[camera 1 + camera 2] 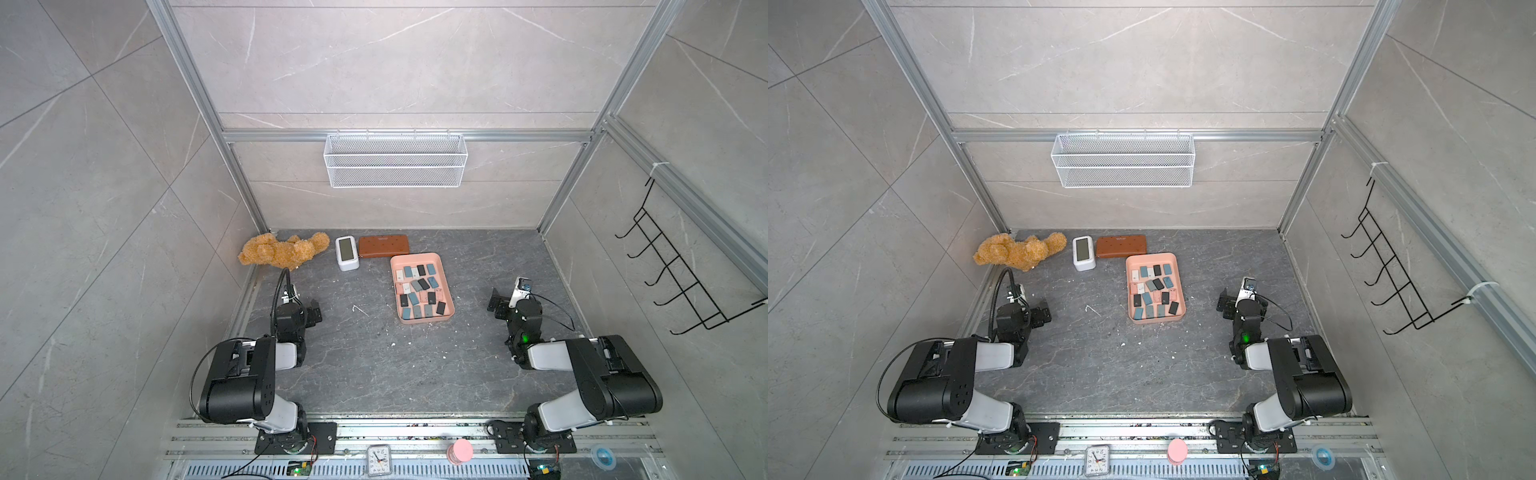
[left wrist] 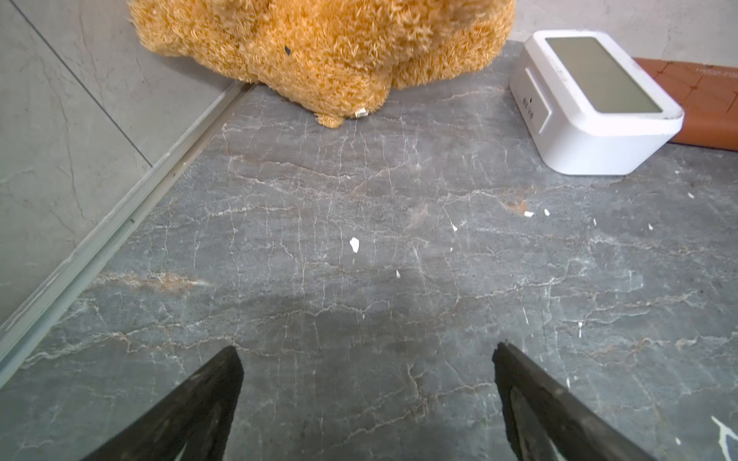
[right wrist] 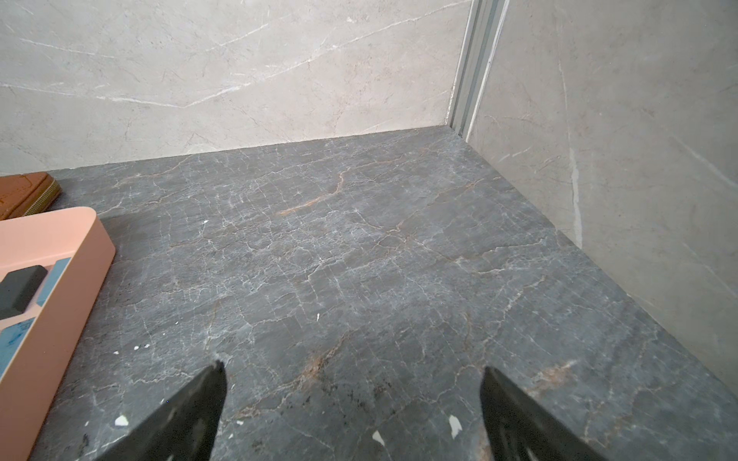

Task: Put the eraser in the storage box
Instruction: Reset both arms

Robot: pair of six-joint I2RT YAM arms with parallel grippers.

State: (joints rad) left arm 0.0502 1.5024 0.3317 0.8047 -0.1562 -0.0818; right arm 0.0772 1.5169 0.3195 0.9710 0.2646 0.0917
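Judging by both top views, no eraser lies loose on the table (image 1: 374,374): the erasers (image 1: 423,284) all sit in the storage box (image 1: 426,320), whose long axis runs front to back near the back edge. The right gripper (image 1: 496,304) is nearer the box than the left gripper (image 1: 315,311); both have their jaws apart and hold nothing.

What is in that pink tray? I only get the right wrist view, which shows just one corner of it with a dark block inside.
Observer: In both top views the storage box holds many small erasers, black, blue-grey, white and pink, lying flat.
Operator: What is past the brown thing at my picture's edge?
Observer: That brown case lies by the back wall. Beside it sits a white digital clock, then a plush bear.
Operator: Where is the other gripper?
Observer: The left gripper hangs open over bare table near the bear, holding nothing.
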